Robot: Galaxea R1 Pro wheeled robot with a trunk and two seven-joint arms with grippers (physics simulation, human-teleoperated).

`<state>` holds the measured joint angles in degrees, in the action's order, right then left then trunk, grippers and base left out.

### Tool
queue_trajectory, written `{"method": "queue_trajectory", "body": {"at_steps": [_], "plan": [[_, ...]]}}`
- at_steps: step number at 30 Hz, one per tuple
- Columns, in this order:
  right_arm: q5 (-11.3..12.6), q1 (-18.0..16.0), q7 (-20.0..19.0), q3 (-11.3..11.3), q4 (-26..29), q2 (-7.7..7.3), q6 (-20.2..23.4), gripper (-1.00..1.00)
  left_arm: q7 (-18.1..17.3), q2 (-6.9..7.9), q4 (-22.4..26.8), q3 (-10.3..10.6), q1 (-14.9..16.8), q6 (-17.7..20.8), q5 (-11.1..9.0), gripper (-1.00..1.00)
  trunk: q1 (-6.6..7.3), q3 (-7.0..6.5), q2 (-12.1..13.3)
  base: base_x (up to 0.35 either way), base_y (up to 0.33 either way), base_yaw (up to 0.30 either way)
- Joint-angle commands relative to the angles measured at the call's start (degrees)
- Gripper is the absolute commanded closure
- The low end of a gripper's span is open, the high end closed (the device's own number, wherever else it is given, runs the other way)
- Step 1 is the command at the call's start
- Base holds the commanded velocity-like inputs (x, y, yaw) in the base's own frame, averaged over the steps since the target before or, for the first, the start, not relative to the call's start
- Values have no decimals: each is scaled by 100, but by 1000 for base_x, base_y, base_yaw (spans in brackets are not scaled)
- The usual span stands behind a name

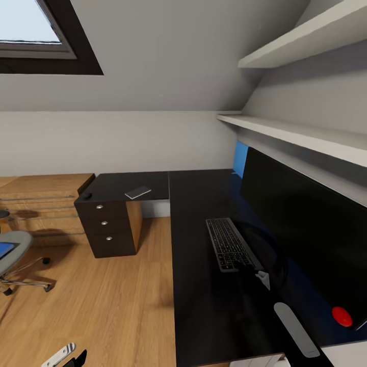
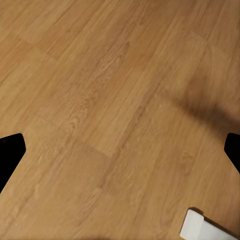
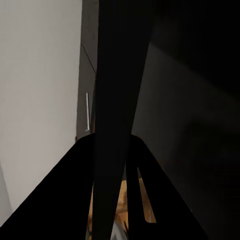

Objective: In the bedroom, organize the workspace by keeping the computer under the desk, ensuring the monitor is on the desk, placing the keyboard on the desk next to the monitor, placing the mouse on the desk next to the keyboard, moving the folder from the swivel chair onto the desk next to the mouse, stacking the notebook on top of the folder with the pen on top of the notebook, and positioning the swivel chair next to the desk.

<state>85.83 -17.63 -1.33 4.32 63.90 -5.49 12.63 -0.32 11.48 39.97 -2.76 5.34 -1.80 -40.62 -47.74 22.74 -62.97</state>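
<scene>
- The desk (image 1: pixel 204 204) is a glossy black L-shaped surface with a three-drawer black unit (image 1: pixel 107 229) whose round knobs are silvery.
- The monitor (image 1: pixel 306 239), a wide flat black panel with a red dot at its near lower corner, stands upright on the surface along the wall.
- The keyboard (image 1: pixel 228 243), long and flat with dark grey keys, is held over the desk just in front of the monitor.
- A thin dark notebook (image 1: pixel 138 192) lies on the far wing above the drawers; a small rounded black mouse (image 1: pixel 86 195) sits at that wing's left corner.
- The grey swivel chair (image 1: pixel 12 255), with chrome legs, carries the bright blue folder (image 1: pixel 5 250).
- The left claw (image 2: pixel 120 150) hangs over the wood-grain floor (image 2: pixel 100 100), black fingertips (image 2: pixel 10 150) wide apart.
- The right claw (image 1: pixel 262 278) is closed on the keyboard's near end.
</scene>
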Motion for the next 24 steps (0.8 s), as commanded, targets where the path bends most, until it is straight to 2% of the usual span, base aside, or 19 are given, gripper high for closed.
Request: {"method": "queue_trajectory", "body": {"at_steps": [1,24], "plan": [[48,-4,-26,7,-1,-4,7,100,-3,1,-1,8,2,-14,-60,-100,-23,25,-45,0,0,0],[60,-4,-26,15,8,-22,14,100,-3,-3,-1,12,2,-14,-60,-100,-528,437,-968,0,0,0]]}}
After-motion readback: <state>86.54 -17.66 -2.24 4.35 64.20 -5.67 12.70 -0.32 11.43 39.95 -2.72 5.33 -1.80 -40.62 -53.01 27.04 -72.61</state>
